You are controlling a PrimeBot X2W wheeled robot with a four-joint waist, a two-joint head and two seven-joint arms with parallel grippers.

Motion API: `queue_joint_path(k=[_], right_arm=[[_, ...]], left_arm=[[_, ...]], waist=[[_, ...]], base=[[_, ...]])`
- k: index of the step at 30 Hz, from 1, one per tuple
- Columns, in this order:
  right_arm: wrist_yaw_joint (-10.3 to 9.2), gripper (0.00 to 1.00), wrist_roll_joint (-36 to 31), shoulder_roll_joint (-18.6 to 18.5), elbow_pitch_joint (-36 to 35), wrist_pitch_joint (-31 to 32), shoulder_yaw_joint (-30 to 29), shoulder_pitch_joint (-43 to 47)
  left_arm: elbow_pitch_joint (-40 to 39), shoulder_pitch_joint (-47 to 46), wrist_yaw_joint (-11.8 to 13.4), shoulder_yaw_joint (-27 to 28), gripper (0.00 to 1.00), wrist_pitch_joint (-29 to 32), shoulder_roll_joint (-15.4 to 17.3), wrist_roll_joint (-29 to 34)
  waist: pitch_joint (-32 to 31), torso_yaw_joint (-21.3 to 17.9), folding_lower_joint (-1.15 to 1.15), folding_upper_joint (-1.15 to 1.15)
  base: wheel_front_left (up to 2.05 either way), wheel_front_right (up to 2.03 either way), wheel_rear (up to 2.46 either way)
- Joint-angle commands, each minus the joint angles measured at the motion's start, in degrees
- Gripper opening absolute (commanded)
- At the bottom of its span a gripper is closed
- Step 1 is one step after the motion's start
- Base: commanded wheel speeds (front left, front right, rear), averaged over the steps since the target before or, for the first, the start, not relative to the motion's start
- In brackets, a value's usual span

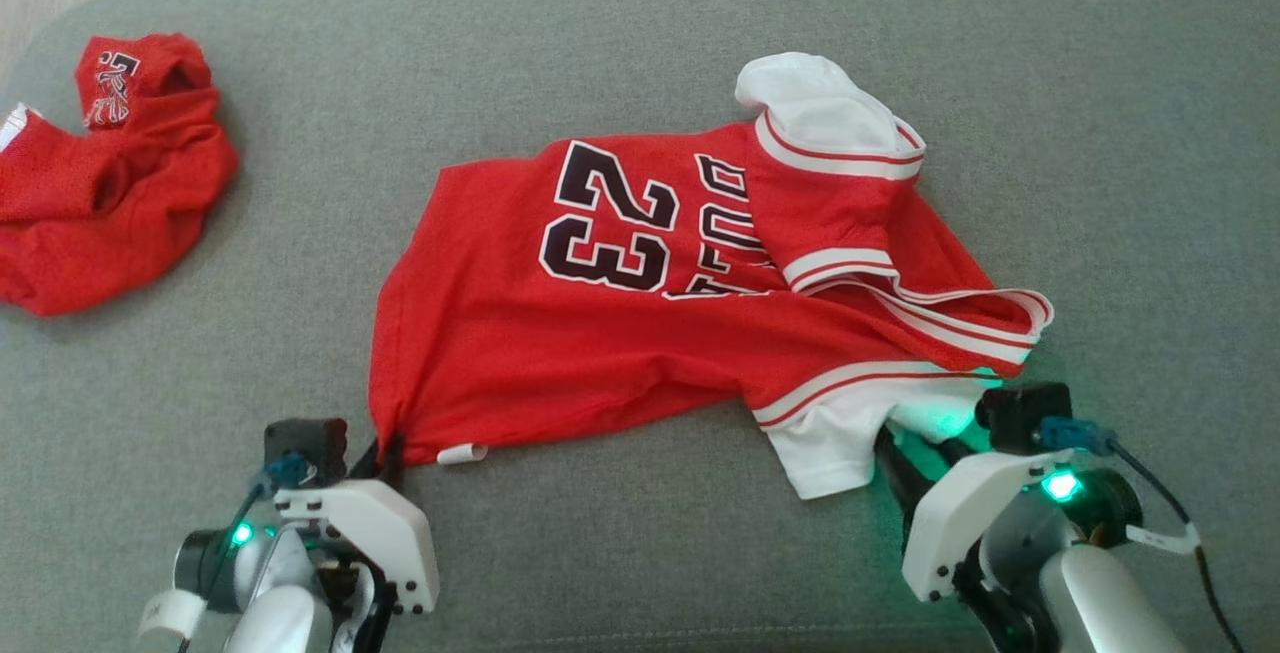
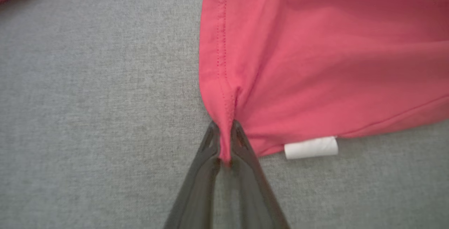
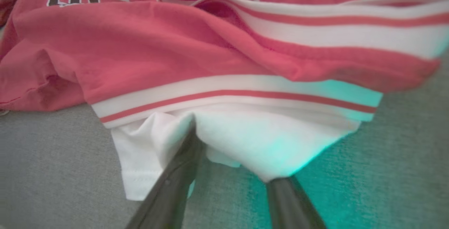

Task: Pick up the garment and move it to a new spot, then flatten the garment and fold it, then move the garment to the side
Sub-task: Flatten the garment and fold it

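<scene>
- Pinching near hem corner of red 23 jersey: left gripper, jaws pressed together on the fabric, white tag just beside.
- Right gripper: jaws spread, straddling white sleeve.
- Jersey lies mid grey cushion.
- Crumpled red garment far left, well apart.

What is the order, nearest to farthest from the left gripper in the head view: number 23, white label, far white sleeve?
1. White label, just right of the left gripper.
2. Number 23, farther up, centre.
3. Far white sleeve, top right.
</scene>
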Motion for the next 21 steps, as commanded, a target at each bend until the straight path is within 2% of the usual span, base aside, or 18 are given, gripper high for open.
queue_joint_path(k=[1, 2, 6, 10, 15, 16, 17, 21], right_arm=[[0.41, 0.15, 1.15, -0.33, -1.3, 0.24, 1.48, -1.94], [0.41, 0.0, 2.08, -0.26, -1.09, 0.32, 1.5, -2.03], [0.41, 0.0, 7.06, 0.12, -1.76, -0.85, 1.18, -2.18], [0.41, 0.0, 14.61, 0.34, -8.19, -2.23, -1.4, -1.0], [0.41, 0.0, 23.74, -1.58, -25.3, -0.38, -6.02, 2.05], [0.41, 0.0, 25.13, -1.75, -28.94, 0.25, -7.64, 2.58], [0.41, 0.0, 27.52, -1.77, -36.05, 1.91, -10.98, 3.13], [0.41, 0.0, 31.41, -0.42, -47.68, 5.92, -17.43, 1.79]], left_arm=[[-0.66, -1.46, 0.06, 1.34, 0.0, 0.43, 1.39, -0.39], [-0.48, -1.39, -0.04, 1.27, 0.0, 0.51, 1.4, -0.55], [-0.27, -0.69, -0.32, 1.4, 0.0, 0.5, 1.13, -1.73], [-5.49, 1.63, -0.93, 2.74, 0.0, 1.16, 0.79, -4.84], [-21.06, 5.37, -2.87, 4.99, 0.0, 5.16, 0.85, -11.18], [-24.77, 5.86, -3.12, 5.45, 0.0, 6.27, 0.79, -12.68], [-32.21, 6.28, -3.3, 6.27, 0.0, 8.33, 0.95, -14.95], [-45.19, 5.04, -3.19, 7.8, 0.0, 11.73, 0.68, -19.94]], waist=[[-0.1, 0.08, 0.0, 0.0], [-0.23, 0.12, 0.0, 0.0], [-1.45, -0.02, 0.0, 0.0], [-3.58, -0.64, 0.0, 0.0], [-6.19, -1.22, 0.0, 0.0], [-6.64, -1.29, 0.0, 0.0], [-7.3, -1.46, 0.0, 0.0], [-8.22, -1.93, 0.0, 0.0]], base=[[0.0, 0.0, 0.0], [0.0, 0.0, 0.0], [0.0, 0.0, 0.0], [0.0, 0.0, 0.0], [0.0, 0.0, 0.0], [0.0, 0.0, 0.0], [0.0, 0.0, 0.0], [0.0, 0.0, 0.0]])
